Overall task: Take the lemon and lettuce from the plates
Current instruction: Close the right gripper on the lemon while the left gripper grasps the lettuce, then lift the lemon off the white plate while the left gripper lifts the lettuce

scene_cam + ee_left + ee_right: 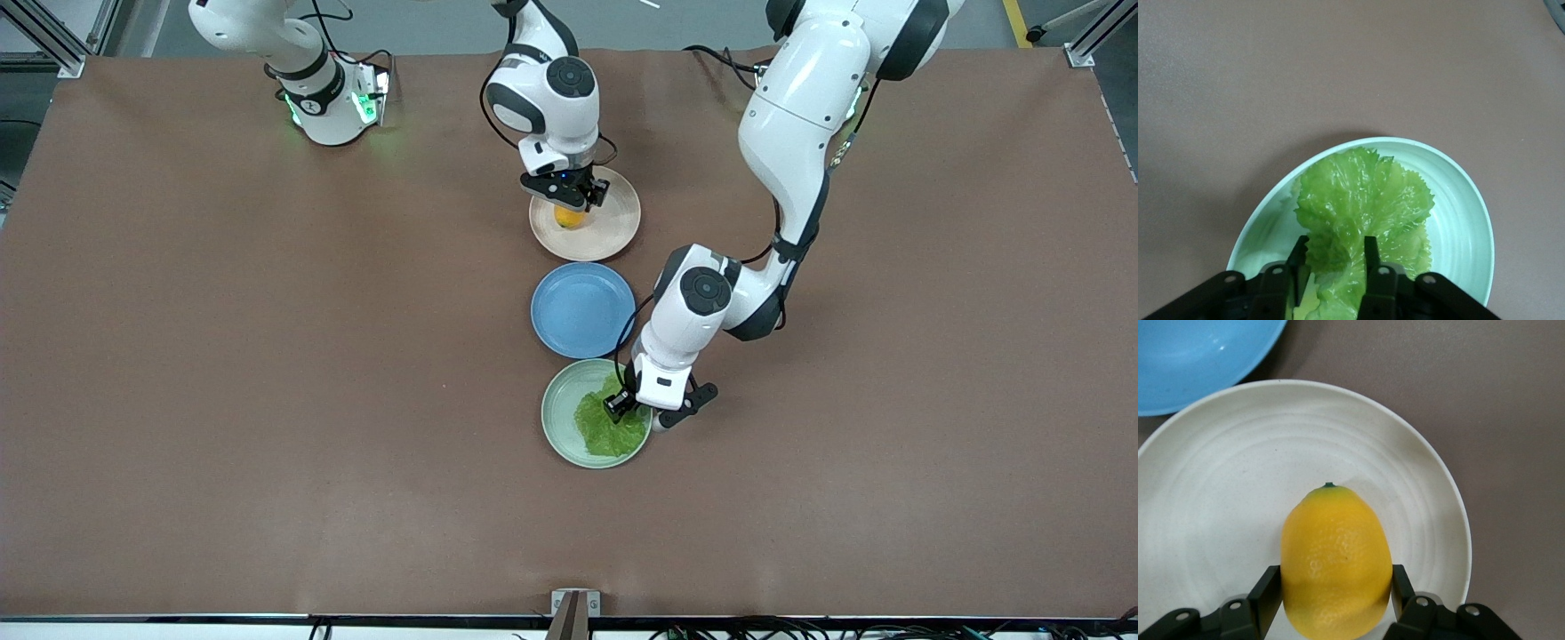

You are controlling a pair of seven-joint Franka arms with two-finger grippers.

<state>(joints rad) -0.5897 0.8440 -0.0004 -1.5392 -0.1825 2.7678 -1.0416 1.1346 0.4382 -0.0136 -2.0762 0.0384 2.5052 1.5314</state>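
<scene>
We see the right gripper (1331,600) down over the round pale beige-pink matte plate (613,233), its two fingers pressed against the sides of the small oval orange-yellow lemon (1336,561), which sits on that plate. The left gripper (1335,267) is down over the pale mint green plate (1465,220), its fingers closing around the stem end of the crinkled bright green lettuce leaf (1365,200) lying there. Between the two plates sits a round blue plate (582,309).

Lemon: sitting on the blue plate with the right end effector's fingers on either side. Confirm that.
Wrong plate. The lemon sits on the beige-pink plate, between the right end effector's fingers, as the right wrist view shows; the blue plate lies beside it.
</scene>
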